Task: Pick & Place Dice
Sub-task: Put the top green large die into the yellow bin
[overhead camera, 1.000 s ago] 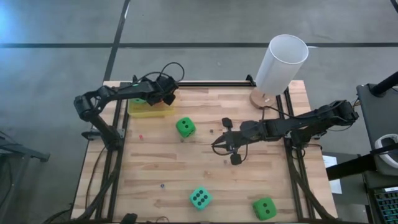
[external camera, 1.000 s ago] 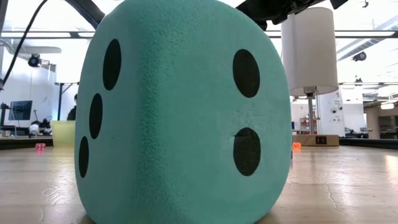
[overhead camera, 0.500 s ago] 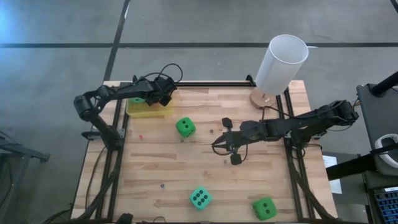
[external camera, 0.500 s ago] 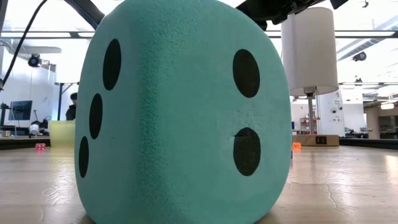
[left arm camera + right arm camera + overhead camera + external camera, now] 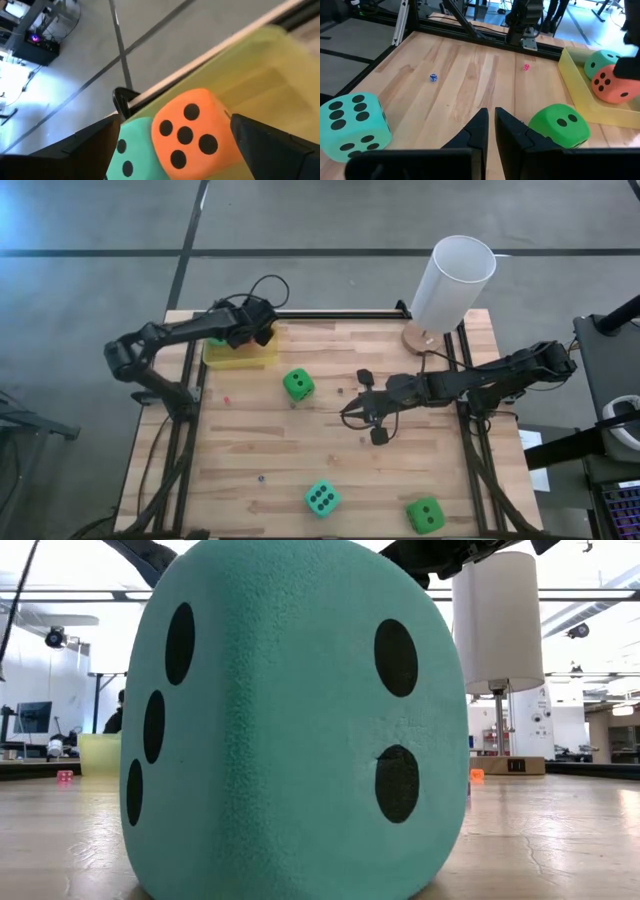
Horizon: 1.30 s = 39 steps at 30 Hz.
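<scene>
The translucent yellow tray (image 5: pixel 235 361) stands at the table's far left. An orange-red die (image 5: pixel 187 132) and a teal die (image 5: pixel 131 152) lie in it side by side; the right wrist view shows them too, orange-red (image 5: pixel 614 85) and teal (image 5: pixel 600 60). My left gripper (image 5: pixel 260 330) hangs open just above them, its fingers (image 5: pixel 95 145) wide on either side. A green die (image 5: pixel 297 385) rests on the wood right of the tray. Another teal die (image 5: pixel 321 498) and a second green die (image 5: pixel 425 515) sit near the front edge. My right gripper (image 5: pixel 348 410) waits shut over the table's middle.
A white cylinder (image 5: pixel 452 280) on a round wooden base stands at the far right corner. Tiny blue (image 5: pixel 433 77) and pink (image 5: pixel 525 67) specks lie on the wood. The near teal die (image 5: pixel 300 720) fills the low view. Bare wood lies between the dice.
My left gripper has risen a little over the tray and drawn slightly toward the table's far left, staying open. The two dice in the tray and the dice on the table have stayed where they were.
</scene>
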Available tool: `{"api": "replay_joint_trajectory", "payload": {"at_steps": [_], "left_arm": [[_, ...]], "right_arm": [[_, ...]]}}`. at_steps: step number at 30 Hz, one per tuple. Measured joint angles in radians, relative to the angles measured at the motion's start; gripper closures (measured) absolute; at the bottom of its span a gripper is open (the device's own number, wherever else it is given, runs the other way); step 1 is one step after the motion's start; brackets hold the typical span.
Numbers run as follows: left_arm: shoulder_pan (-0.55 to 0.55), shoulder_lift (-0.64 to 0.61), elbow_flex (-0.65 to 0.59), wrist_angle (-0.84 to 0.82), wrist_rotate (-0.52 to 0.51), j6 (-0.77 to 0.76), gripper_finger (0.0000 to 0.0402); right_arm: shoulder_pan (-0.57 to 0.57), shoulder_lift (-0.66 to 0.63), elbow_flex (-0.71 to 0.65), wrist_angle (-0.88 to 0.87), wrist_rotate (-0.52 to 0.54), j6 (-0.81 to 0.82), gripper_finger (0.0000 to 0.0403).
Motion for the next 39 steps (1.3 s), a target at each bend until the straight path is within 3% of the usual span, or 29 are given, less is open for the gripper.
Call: {"api": "replay_joint_trajectory", "payload": {"at_steps": [6,13,16,19,23,26,32,39], "left_arm": [[-0.134,-0.123,-0.002,-0.004,0.000,-0.005,0.0018],[-0.374,-0.212,-0.008,-0.024,0.004,-0.086,0.0020],[-0.461,-0.228,-0.008,-0.024,0.061,-0.125,0.0018],[-0.516,-0.231,-0.001,-0.024,0.179,-0.176,0.0016],[-0.532,-0.231,0.020,-0.020,0.379,-0.263,0.0018],[-0.532,-0.231,0.034,-0.018,0.462,-0.275,0.0020],[-0.530,-0.216,0.074,-0.011,0.487,-0.276,0.0018],[-0.528,-0.068,0.185,-0.091,0.515,-0.265,0.0019]], "right_arm": [[0.000,0.000,0.000,0.000,0.000,-0.016,0.0374],[0.000,0.000,0.000,0.000,0.000,-0.015,0.0374],[0.000,0.000,0.000,-0.005,0.000,-0.016,0.0374],[0.000,-0.002,0.000,-0.014,0.000,-0.019,0.0374],[0.000,-0.002,0.000,-0.033,0.000,-0.023,0.0374],[0.000,-0.002,0.000,-0.032,0.000,-0.023,0.0374],[0.000,-0.010,0.000,-0.050,0.000,-0.023,0.0374],[0.000,-0.034,0.000,-0.072,-0.001,-0.018,0.0374]]}}
